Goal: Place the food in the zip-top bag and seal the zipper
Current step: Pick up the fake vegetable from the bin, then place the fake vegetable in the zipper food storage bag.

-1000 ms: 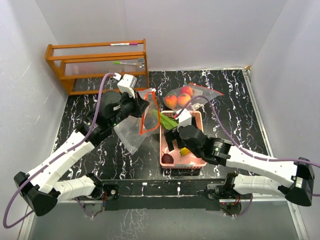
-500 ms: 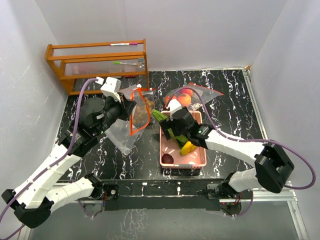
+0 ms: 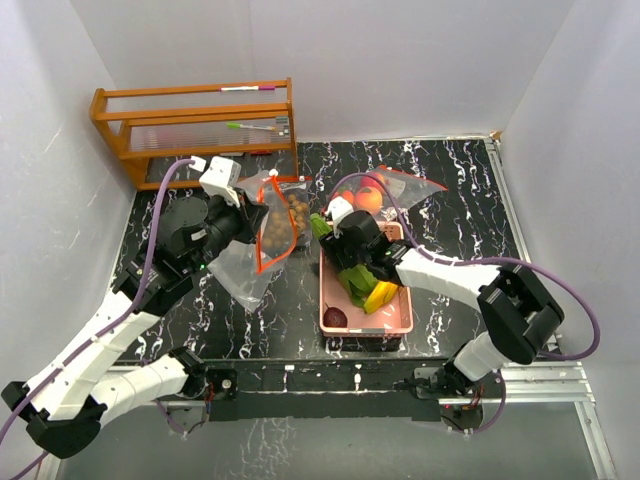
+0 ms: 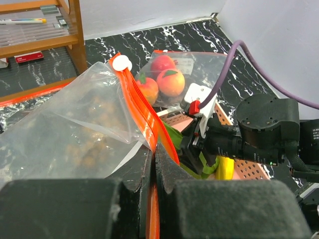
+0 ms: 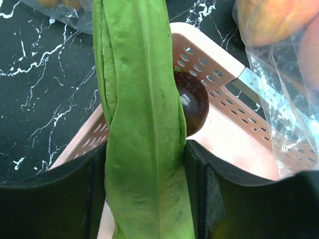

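White walls close in the black white-veined marble table (image 3: 470,230) on three sides, and a wooden slatted rack (image 3: 190,125) fills its far left corner. Bare marble lies to the right of the pink perforated plastic basket (image 3: 402,322) and in front of the clear zip-top bag with an orange zipper strip (image 3: 262,250). Between the bag's mouth and the basket's left rim the gap is narrow.

The left gripper (image 3: 256,214) is pinched tight on the orange strip and holds the bag's top edge up, with the mouth turned towards the basket. Tan longans (image 3: 283,222) show through its film. The right gripper (image 5: 144,154) is clamped on a long green ridged vegetable (image 5: 142,99), a pad on each flank, over the basket's far left corner; the vegetable's tip reaches towards the bag's mouth.

Under the vegetable a dark purple round fruit (image 5: 193,102) lies in the basket, where a yellow banana (image 3: 382,296) also lies. Round orange-red fruits (image 3: 365,198) sit in a second clear bag (image 3: 418,186) just beyond the basket.

The vegetable's lower end is cut off in the right wrist view, and the right arm hides much of the basket's inside from above
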